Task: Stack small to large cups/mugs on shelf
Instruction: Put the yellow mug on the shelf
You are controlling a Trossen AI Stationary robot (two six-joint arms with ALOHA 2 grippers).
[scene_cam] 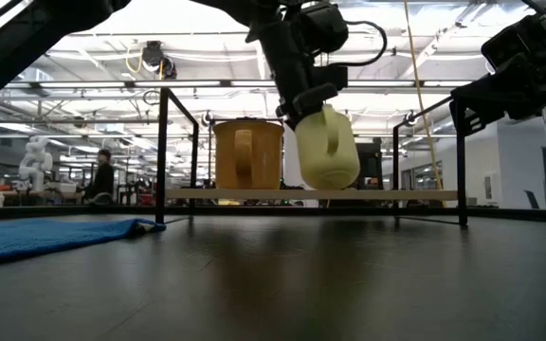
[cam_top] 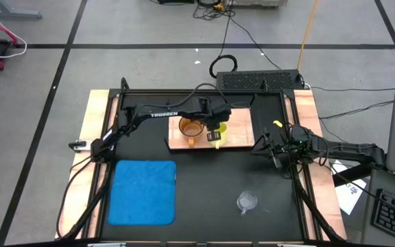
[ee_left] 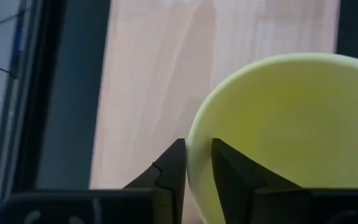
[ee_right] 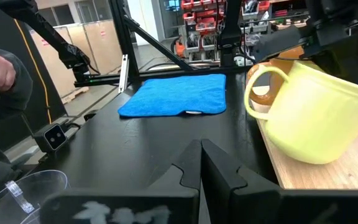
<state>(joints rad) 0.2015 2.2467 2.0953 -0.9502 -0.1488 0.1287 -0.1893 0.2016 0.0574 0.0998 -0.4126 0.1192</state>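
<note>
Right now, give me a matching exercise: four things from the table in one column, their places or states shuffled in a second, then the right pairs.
1. orange-brown mug
2. yellow mug
3. clear glass cup
4. blue mat

A. lying flat on the black table
B. tilted, gripped by its rim in the left end effector
C. standing alone on the black table
D. standing upright on the shelf

Pairs: 1-D, 2-B, 3-C, 4-A

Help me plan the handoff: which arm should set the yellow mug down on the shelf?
Left. Its gripper already pinches the yellow mug by the rim, tilted just above the shelf beside the orange-brown mug. The right gripper waits off the shelf.
</note>
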